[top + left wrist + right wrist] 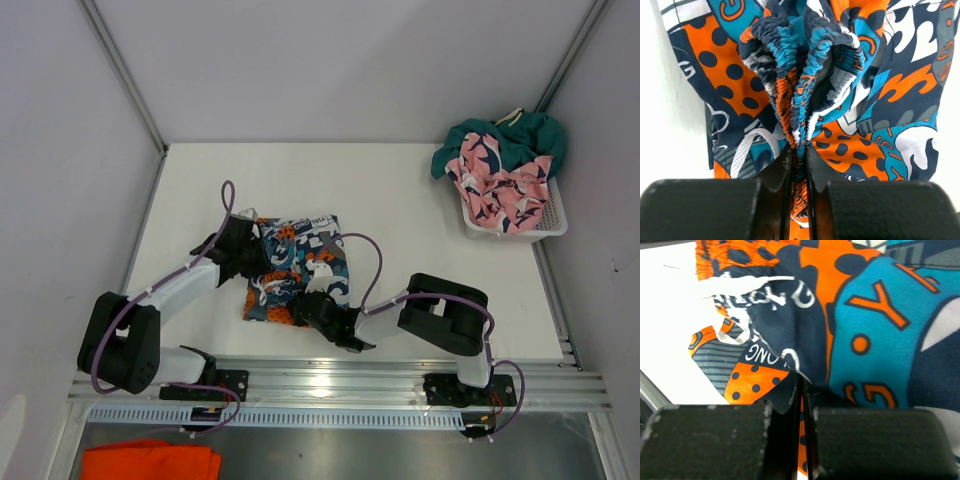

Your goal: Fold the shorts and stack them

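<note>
Two pinches hold the graphic-print shorts (298, 262) on the table (400, 200), my left gripper (252, 256) clamped on the bunched waistband (800, 65), my right gripper (312, 305) on a fabric edge (ready, I judge, for a fold).

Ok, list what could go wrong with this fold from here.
1. The left gripper pinches only the bunched waistband of the shorts; it may slip out mid-fold.
2. The right gripper clamps just a thin fabric edge; a pull could free it.
3. The loose drawstring could snag or poke out of the fold.
</note>
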Robot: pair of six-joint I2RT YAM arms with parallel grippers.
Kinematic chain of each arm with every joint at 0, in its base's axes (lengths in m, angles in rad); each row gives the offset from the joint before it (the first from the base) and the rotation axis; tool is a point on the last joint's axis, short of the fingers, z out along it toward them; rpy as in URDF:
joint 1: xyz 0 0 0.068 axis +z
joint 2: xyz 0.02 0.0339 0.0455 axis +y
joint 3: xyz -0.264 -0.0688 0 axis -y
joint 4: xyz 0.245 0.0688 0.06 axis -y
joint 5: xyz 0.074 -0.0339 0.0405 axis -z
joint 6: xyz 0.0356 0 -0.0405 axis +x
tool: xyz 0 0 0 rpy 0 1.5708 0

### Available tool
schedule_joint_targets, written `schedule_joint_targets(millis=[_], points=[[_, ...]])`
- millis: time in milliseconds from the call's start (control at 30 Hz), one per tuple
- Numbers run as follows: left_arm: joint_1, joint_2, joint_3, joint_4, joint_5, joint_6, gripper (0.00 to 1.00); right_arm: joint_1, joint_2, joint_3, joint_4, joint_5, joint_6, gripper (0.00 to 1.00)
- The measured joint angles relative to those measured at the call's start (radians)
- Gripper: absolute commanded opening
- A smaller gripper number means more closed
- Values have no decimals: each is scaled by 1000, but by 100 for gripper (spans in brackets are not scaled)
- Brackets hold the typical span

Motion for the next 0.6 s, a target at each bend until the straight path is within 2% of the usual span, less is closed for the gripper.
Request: schedule_joint_targets(millis=[233, 467, 600], points=[[35, -77, 2, -19, -8, 9, 0, 0, 0, 0, -1, 0, 10, 0], [69, -93, 24, -40, -15, 26, 0, 0, 0, 0, -2, 0, 16, 0], [70, -100, -16, -14, -14, 25, 0, -3, 0, 0, -2, -5, 17, 0]])
